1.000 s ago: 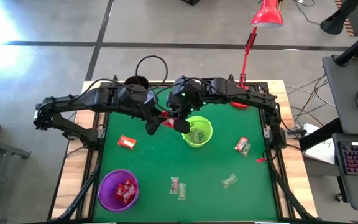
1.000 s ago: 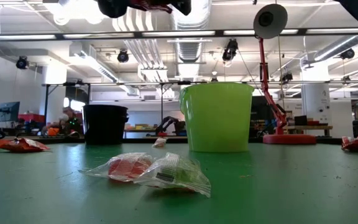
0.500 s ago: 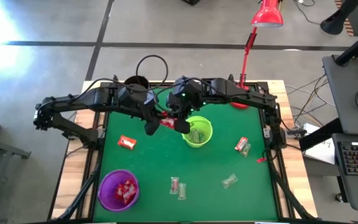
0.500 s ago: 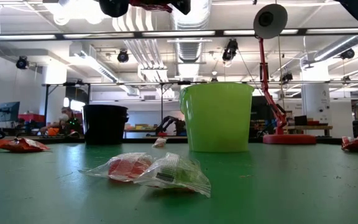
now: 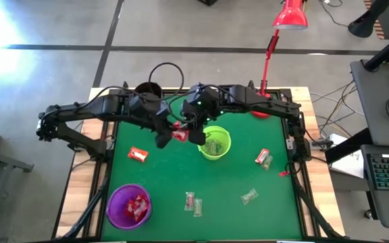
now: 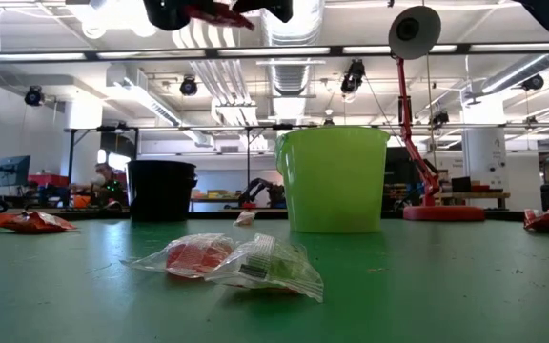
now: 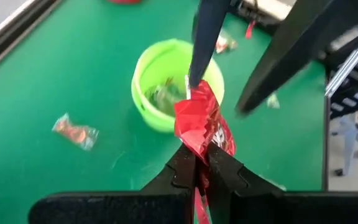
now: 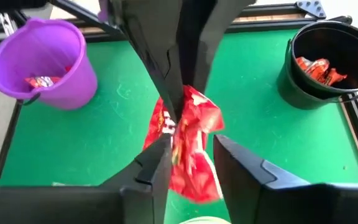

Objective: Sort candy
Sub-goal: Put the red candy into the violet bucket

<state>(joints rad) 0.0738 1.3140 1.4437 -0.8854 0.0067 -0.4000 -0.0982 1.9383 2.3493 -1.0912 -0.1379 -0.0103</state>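
Left wrist view, left gripper [image 7: 196, 163] clamped on red candy [image 7: 202, 122], lettering unreadable, right gripper [image 8: 191, 152] parted.

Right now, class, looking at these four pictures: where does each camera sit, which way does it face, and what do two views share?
High view: above the table, looking down; both arms show.
Low view: at tabletop height, facing the green cup; grippers at top edge.
Left wrist view: on the left arm; left gripper shut on the red candy.
Right wrist view: on the right arm; right gripper open around it.
Shared: both wrist views show that candy.
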